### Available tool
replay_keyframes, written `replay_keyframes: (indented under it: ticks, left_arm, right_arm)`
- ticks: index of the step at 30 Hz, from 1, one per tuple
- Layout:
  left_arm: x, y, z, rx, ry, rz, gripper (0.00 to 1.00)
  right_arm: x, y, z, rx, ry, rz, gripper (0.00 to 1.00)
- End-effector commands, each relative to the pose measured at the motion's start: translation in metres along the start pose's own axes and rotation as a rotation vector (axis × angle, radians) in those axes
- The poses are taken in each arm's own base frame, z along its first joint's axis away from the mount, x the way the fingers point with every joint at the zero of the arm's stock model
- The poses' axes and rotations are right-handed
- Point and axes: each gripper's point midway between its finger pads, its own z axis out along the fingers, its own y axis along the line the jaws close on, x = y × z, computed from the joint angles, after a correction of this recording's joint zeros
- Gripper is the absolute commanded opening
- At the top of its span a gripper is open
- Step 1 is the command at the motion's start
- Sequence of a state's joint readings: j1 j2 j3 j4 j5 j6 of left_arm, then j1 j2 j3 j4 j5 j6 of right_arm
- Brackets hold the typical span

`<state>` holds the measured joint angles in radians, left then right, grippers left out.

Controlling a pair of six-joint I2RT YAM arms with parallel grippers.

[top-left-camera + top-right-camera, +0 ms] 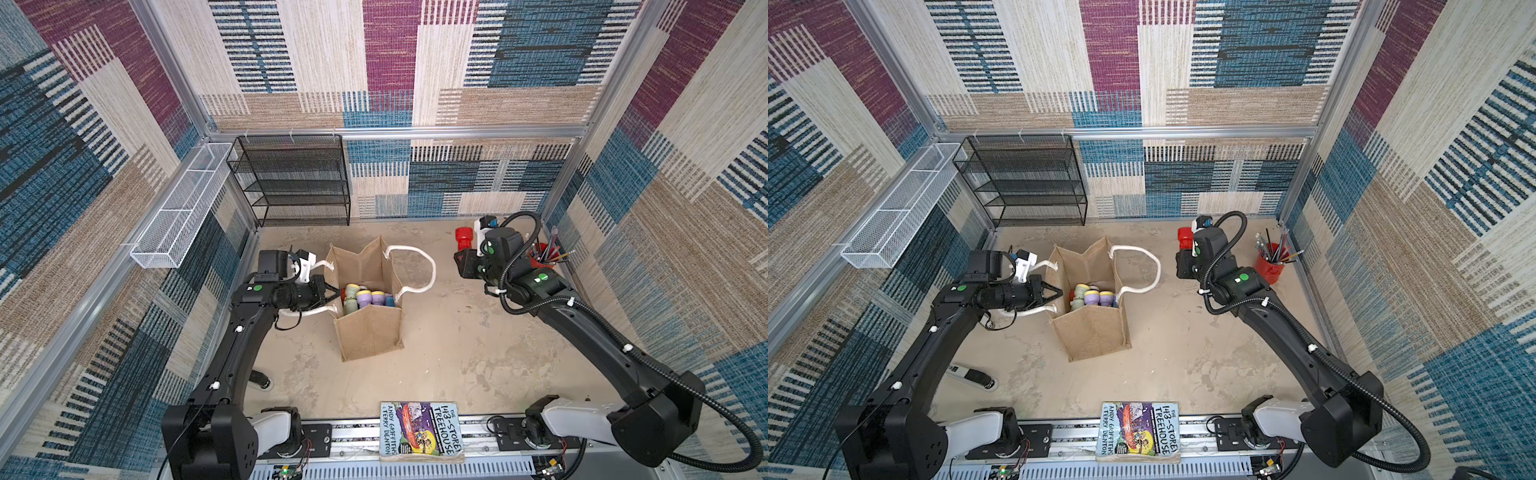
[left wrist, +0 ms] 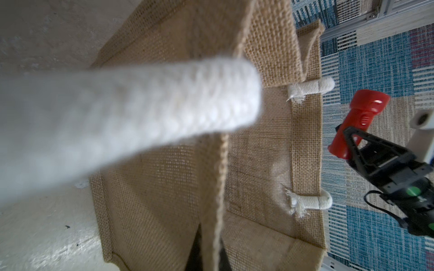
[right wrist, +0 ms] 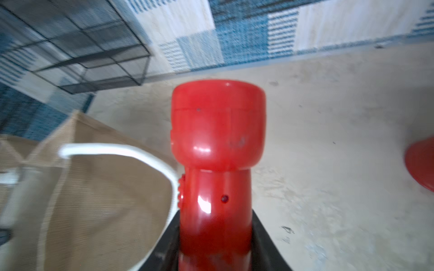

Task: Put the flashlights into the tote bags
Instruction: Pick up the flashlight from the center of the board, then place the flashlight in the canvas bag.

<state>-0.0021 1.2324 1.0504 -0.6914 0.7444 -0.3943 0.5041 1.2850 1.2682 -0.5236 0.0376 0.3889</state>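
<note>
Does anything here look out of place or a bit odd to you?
The book stands out: it lies across the metal rail at the front edge of the table, away from the work. The tote bag also looks misshapen, its far side creased inward. Nothing looks spilled or broken.

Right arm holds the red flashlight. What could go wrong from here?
1. The red flashlight sticks far out of the right gripper; it might pivot or slip.
2. The rope handle lies looped between that arm and the bag and could snag it.
3. The pencil cup stands beside that arm; a swing may topple it.
</note>
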Motion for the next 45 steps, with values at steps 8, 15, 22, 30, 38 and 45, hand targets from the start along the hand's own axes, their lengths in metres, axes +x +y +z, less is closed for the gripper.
replay_keyframes:
  ticks: [8,15,22,30,38,45]
  left_arm:
    - [-0.011,-0.007,0.003,0.040,-0.014,0.000,0.05]
    - [-0.017,-0.008,0.006,0.043,-0.009,0.001,0.05]
    - [-0.016,-0.008,0.004,0.045,-0.018,0.012,0.05]
    - [-0.019,-0.008,0.010,0.071,-0.026,-0.005,0.05]
    - [-0.025,-0.011,0.012,0.091,-0.041,0.002,0.05]
    - [-0.029,-0.003,0.021,0.078,-0.026,-0.009,0.05]
  right_arm:
    - [0.011,0.170,0.008,-0.455,0.072,-0.143,0.28]
    - [0.042,0.234,0.036,-0.562,0.134,-0.244,0.28]
    - [0.109,0.242,0.089,-0.557,0.296,-0.284,0.28]
    - [0.164,0.213,0.106,-0.496,0.415,-0.311,0.27]
    - [0.210,0.165,0.134,-0.307,0.506,-0.318,0.28]
    - [0.209,0.144,0.152,-0.205,0.503,-0.276,0.33]
